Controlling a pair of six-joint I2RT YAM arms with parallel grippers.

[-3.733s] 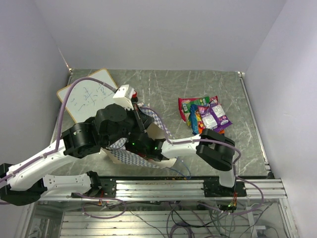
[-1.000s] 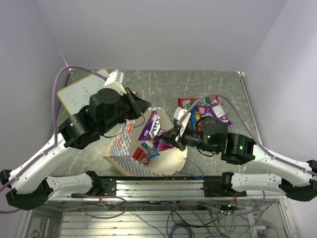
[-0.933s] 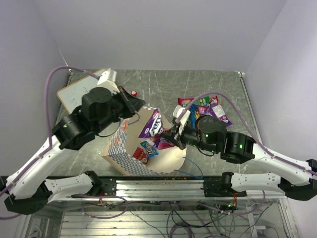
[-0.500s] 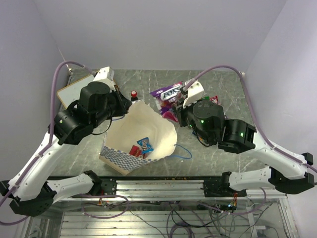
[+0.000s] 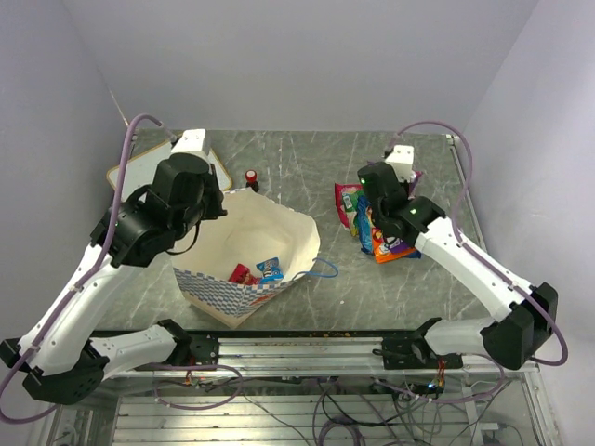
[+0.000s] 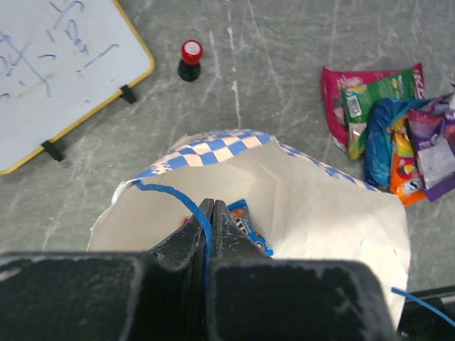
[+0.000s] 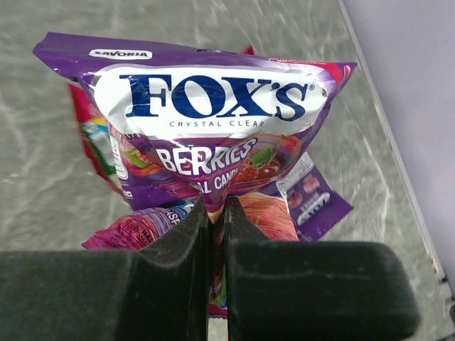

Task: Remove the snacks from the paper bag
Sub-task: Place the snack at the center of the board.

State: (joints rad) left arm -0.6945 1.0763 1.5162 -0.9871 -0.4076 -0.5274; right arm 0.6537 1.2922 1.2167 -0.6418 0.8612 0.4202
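- Top view: the right gripper (image 5: 376, 203) has swung clear of the paper bag (image 5: 279, 223) and now hangs over the pile of snacks (image 5: 381, 246) on the right of the table (image 5: 307, 167). Half a second ago it was behind the bag's mouth with its load in the air. The left gripper (image 5: 223, 193) holds up the bag's far rim, and the bag stands more upright than a second ago, its mouth gaping. A red packet (image 5: 242, 275) and a blue packet (image 5: 271, 269) lie on its floor.
- Left wrist view: the fingers are clenched on the blue cord (image 6: 174, 197) of the bag's handle, with the checked rim just beyond them. The blue packet shows inside. A bottle (image 6: 190, 57) and a writing board (image 6: 57, 64) sit well apart behind the bag.
- Right wrist view: the fingers pinch the lower edge of the purple packet (image 7: 213, 121), with the pile right beneath it. I cannot tell whether it touches the pile.
- Meaning: one more snack is out and only needs letting go. Judging by the bag's floor, at least two remain, so the job is well on but not finished.
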